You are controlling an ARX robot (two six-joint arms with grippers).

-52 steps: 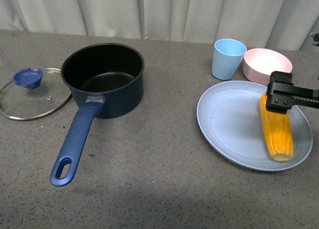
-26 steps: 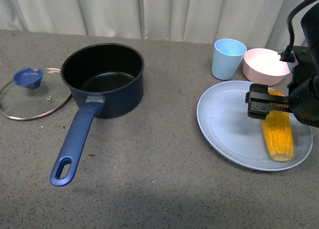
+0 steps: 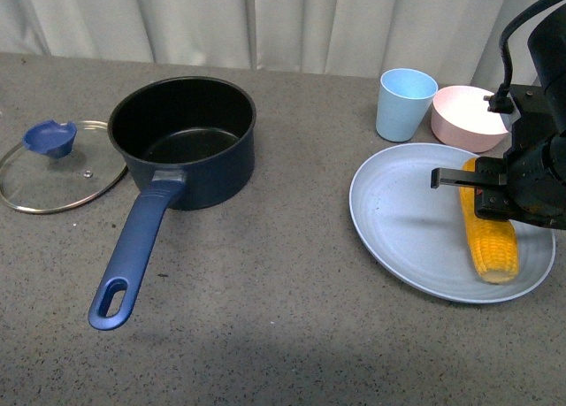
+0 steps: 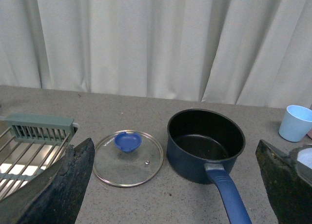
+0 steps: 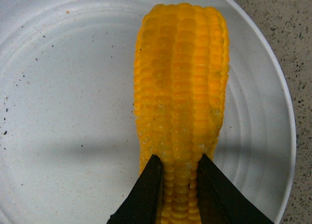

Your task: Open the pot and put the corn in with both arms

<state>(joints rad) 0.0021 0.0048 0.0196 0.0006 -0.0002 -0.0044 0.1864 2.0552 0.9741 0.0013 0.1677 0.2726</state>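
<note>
The pot [image 3: 181, 141] stands open with its black inside bare. Its glass lid [image 3: 62, 163] lies flat just to the left of it, so the opening half looks finished. The corn [image 3: 489, 233] is not in yet. It lies well to the right of the pot, on a blue plate [image 3: 398, 220], at the side of the plate farther from the pot.

The right claw [image 5: 178, 158] is at one end of the cob. Its jaws are a narrow way apart with kernels showing between them, and they are down on both sides of the cob, pinching it. The left claw [image 4: 174, 142] is spread wide, holds nothing, and looks toward the pot from a distance.

What remains, I judge, is the lift and the carry across to the pot. A blue cup [image 3: 406, 103] and a pink bowl [image 3: 473, 116] stand right of the pot and further back, off the direct line. The pot's long handle [image 3: 133, 256] points toward the robot, also clear of that path.
</note>
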